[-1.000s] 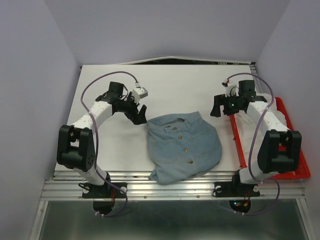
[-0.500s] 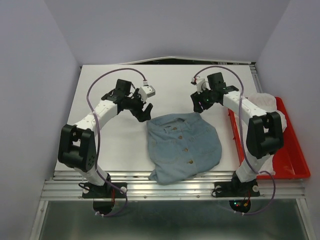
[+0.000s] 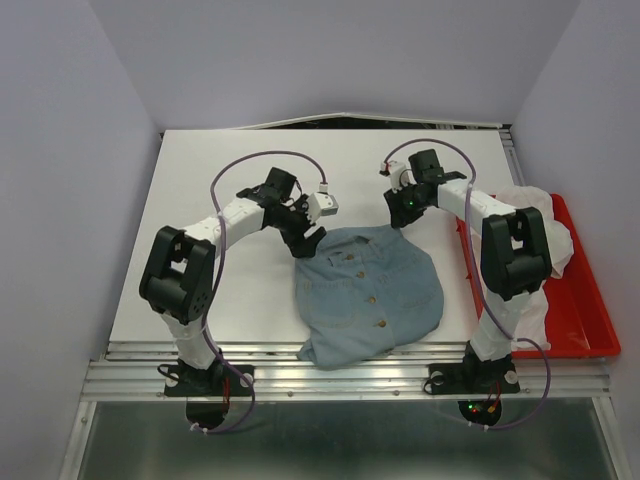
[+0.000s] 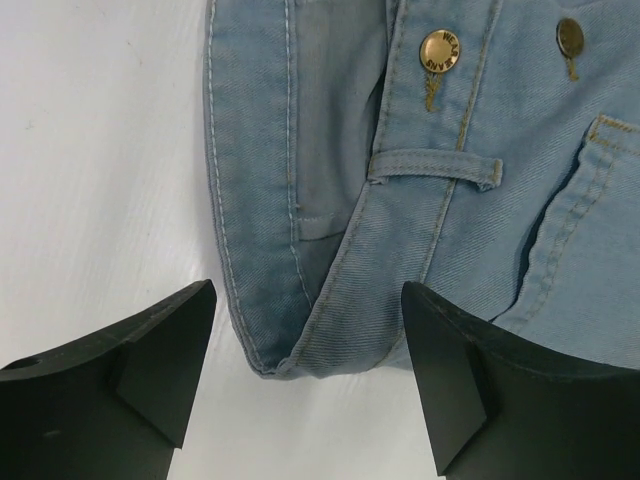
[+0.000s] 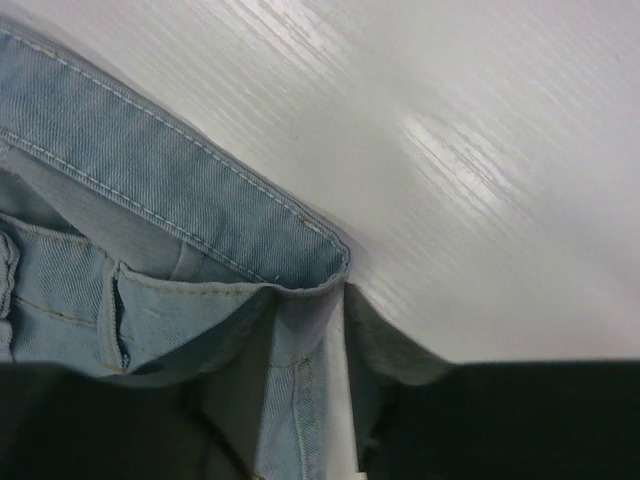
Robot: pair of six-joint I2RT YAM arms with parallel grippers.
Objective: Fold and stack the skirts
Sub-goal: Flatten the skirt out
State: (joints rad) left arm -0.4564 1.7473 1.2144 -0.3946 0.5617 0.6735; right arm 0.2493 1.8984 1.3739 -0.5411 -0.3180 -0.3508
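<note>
Top external view is showing the denim skirt (image 3: 368, 295) being laid front-up in the middle of the bench (image 3: 220, 180), buttons facing the camera and nothing folded yet. So it looks like the first fold is what's being set up here.

The left end effector (image 3: 305, 240) is being held wide open. Its jaws are straddling the far-left waistband corner (image 4: 265, 350) with nothing being pinched. The right end effector (image 3: 400, 208) is being held at the far-right corner of the waistband. In the right wrist view, denim is being seen running down between its dark fingers (image 5: 520, 420), but whether it's actually being clamped can't be told.

For a clean fold, both corners probably ought to be grabbed on the doubled waistband seam rather than on a single layer. Matching heights would help too, so the edge is being lifted level instead of being twisted. The belt loop (image 4: 432, 167) and brass button (image 4: 440, 50) near the left jaws are better being kept out of the grip, or the cloth is likely being snagged.

Hard-to-read stuff:
- The right fingers are being cropped to black blobs.
- The near hem is looking bunched at one corner, and what's under it isn't being shown.
- Some white crumpled stuff (image 3: 530, 200) in the red tray (image 3: 590, 310) is being half hidden by the right arm, so no guess is being made about what it is.
</note>
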